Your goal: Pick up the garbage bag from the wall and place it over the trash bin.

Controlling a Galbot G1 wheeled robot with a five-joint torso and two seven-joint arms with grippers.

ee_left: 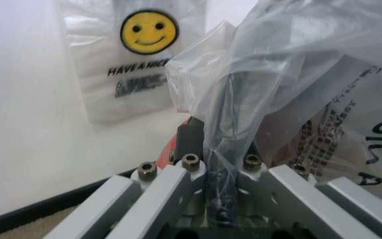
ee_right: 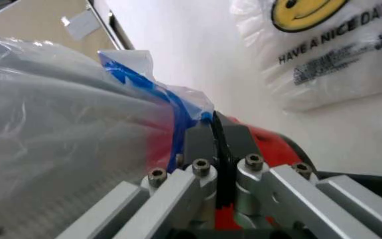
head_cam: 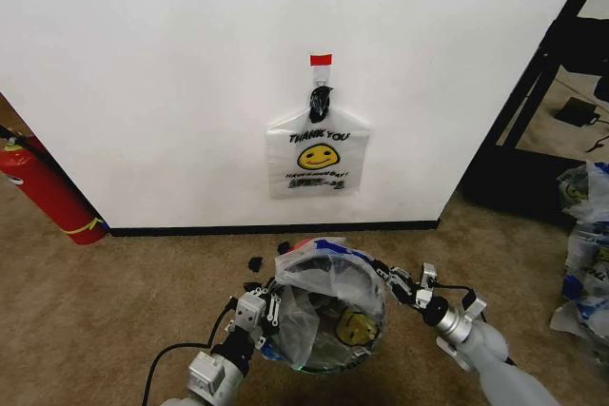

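Here, a garbage bag (head_cam: pixel 324 306) is spread over the round trash bin (head_cam: pixel 328 365) on the carpet, between the two grippers. The left gripper (head_cam: pixel 264 311) pinches the bag's rim, plastic bunched between its closed fingers (ee_left: pixel 192 134). Opposite, the right gripper (head_cam: pixel 388 280) clamps the far rim, fingers (ee_right: pixel 198 142) pressed together. Beyond both grippers, another smiley bag (head_cam: pixel 318 152) hangs on the wall (head_cam: pixel 143 92).
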